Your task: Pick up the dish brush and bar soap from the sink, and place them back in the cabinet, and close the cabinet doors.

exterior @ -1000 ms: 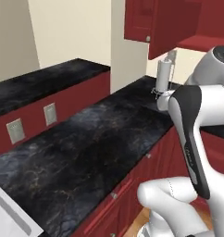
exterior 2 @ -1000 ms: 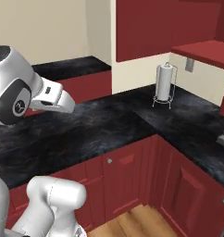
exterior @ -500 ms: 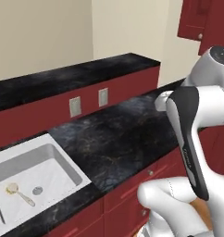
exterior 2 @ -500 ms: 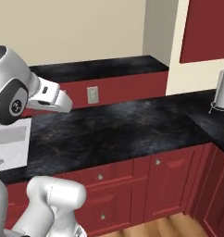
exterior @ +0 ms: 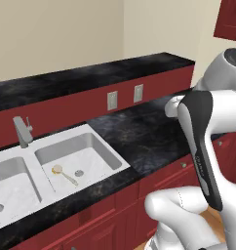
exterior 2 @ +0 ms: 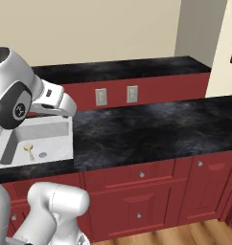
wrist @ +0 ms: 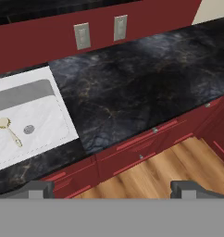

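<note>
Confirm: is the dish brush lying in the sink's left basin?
No. The dish brush lies in the right basin of the sink, next to the round drain.

The base has swung left, so the whole scene has shifted. The paper towel holder has left the frame; the sink (exterior: 66, 166) now shows both basins, with the brush (exterior: 64, 175) in the right one and the faucet (exterior: 23, 131) behind.

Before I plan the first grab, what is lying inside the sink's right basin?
The dish brush lies on the basin floor of the sink, beside the round drain. No bar soap shows there; the near wall hides some of the floor.
</note>
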You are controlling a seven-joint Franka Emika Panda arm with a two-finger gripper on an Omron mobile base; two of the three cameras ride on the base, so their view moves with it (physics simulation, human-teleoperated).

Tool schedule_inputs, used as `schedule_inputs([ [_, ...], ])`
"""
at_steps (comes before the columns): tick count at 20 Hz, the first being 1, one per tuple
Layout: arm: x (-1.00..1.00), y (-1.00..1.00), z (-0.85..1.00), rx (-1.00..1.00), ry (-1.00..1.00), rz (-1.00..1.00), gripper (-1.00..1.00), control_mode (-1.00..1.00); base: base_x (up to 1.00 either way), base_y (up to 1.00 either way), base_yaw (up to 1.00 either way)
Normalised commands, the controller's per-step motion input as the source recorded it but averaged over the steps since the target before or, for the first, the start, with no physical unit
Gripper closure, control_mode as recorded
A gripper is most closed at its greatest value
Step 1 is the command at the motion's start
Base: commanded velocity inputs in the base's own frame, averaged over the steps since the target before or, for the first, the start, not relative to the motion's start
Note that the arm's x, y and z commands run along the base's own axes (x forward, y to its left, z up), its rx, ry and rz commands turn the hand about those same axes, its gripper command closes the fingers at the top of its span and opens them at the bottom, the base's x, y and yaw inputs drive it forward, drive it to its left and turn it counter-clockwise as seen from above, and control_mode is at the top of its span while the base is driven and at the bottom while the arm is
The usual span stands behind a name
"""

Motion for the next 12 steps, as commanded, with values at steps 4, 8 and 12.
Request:
schedule_inputs([
  [4, 0.00, 0.00, 0.00, 0.00, 0.00, 0.00, -1.00, 1.00, -0.31, 0.64, 0.25],
  [8, 0.00, 0.00, 0.00, 0.00, 0.00, 0.00, -1.00, 1.00, -0.03, 0.32, 0.30],
  [12, 0.00, 0.00, 0.00, 0.00, 0.00, 0.00, -1.00, 1.00, 0.01, 0.05, 0.36],
])
